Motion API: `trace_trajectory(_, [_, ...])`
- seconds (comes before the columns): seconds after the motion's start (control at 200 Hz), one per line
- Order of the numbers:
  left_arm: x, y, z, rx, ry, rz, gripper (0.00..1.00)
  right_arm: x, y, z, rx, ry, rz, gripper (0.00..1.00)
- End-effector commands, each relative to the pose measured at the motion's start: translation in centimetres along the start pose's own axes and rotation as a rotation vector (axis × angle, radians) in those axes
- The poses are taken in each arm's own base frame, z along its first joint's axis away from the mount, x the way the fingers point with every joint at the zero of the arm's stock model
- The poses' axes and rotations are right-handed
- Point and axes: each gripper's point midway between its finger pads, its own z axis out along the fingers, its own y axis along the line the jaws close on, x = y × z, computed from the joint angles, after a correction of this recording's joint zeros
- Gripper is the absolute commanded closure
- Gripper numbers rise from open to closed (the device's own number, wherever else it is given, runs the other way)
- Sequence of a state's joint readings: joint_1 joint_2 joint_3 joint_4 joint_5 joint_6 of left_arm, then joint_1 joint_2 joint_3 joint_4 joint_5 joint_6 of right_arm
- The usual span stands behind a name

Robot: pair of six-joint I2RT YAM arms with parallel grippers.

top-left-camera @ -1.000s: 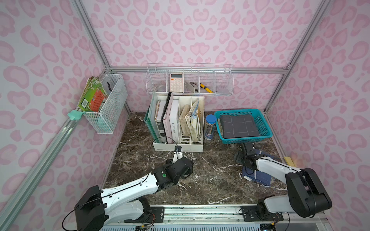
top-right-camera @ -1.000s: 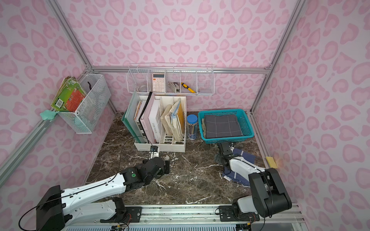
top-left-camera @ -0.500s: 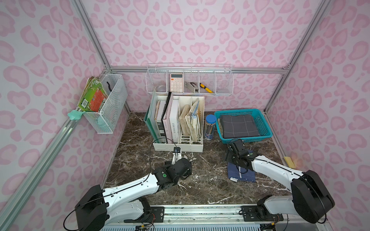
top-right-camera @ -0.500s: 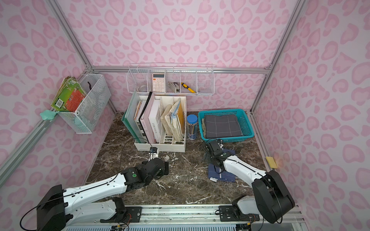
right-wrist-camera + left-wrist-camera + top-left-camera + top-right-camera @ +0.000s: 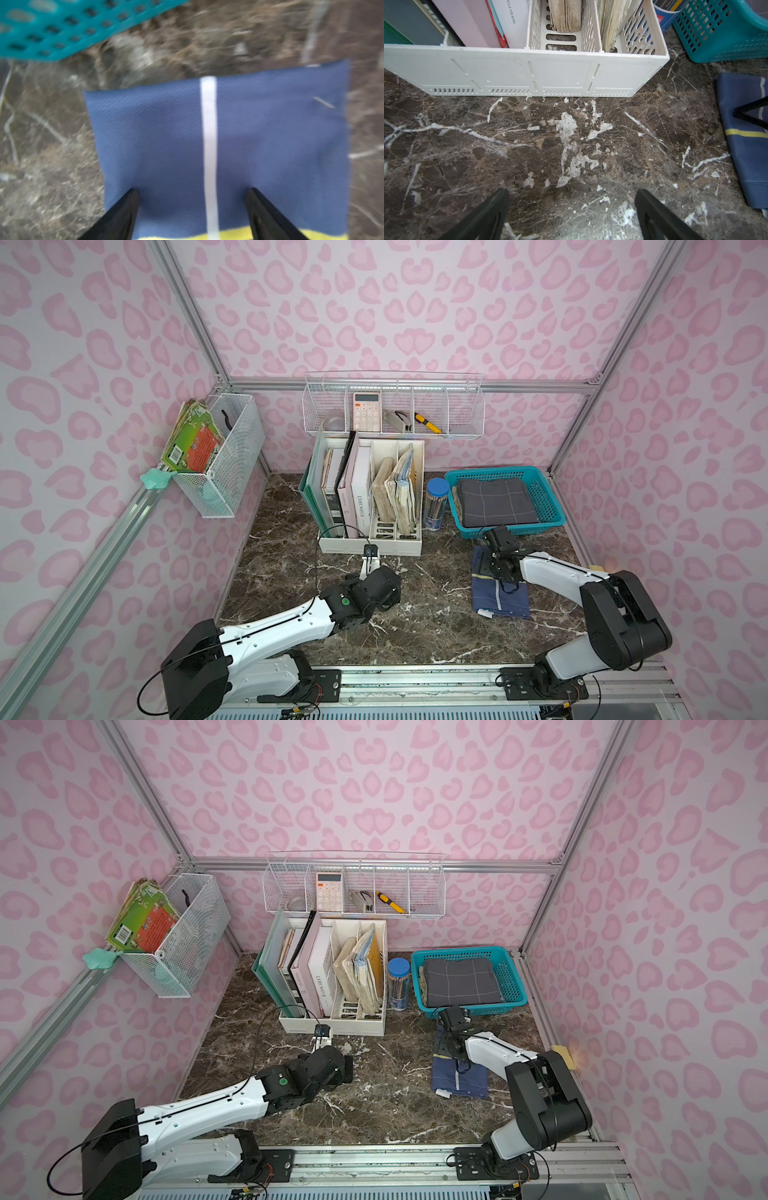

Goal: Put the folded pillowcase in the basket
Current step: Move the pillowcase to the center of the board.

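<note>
The pillowcase (image 5: 500, 602) lies flat on the surface (image 5: 432, 614), on the robot's right side, in front of the basket (image 5: 553, 506) and outside it. It is a blue folded rectangle. In both top views its long axis runs from the robot's side toward the basket. Its short far edge faces the basket's near wall, with a narrow strip of bare marble between them in the right wrist view. A white stripe runs along the long axis, and a yellow stripe crosses it near the middle.

The right end effector (image 5: 192, 190) hangs over the far half of the pillowcase, pointing down at it. Its jaws stand apart, released, one finger on each side of the white stripe and nothing gripped between them. The view is too blurred to tell whether the tips touch the fabric.

The left end effector (image 5: 571, 191) is spread wide over bare marble near the rack (image 5: 374, 546), well apart from the pillowcase.

A grey checked cloth (image 5: 496, 502) already lies in the basket.
</note>
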State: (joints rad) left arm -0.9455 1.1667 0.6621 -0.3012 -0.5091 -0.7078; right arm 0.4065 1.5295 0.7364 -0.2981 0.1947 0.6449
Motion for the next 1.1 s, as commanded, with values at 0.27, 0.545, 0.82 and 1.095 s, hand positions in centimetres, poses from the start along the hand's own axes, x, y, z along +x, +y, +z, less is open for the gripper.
trace_trajectory(0.27, [-0.1,1.9,-0.5,-0.045,-0.011,-0.041,0.01,5.3,10.5,-2.3,-0.248,0.003,-0.338,0.27])
trace_trajectory(0.545, [-0.2,1.3,-0.1,0.019,0.026,-0.049,0.02,5.3,11.0,-6.7,-0.265,-0.097,-0.413,0.27])
trace_trajectory(0.82, [-1.2,-5.6,1.9,0.203,0.154,0.058,0.14,6.0,6.7,-7.5,-0.271,-0.077,-0.248,0.31])
trace_trajectory(1.095, [-2.2,-13.1,4.8,0.376,0.260,0.104,0.26,9.1,5.7,-8.0,-0.430,-0.060,-0.119,0.38])
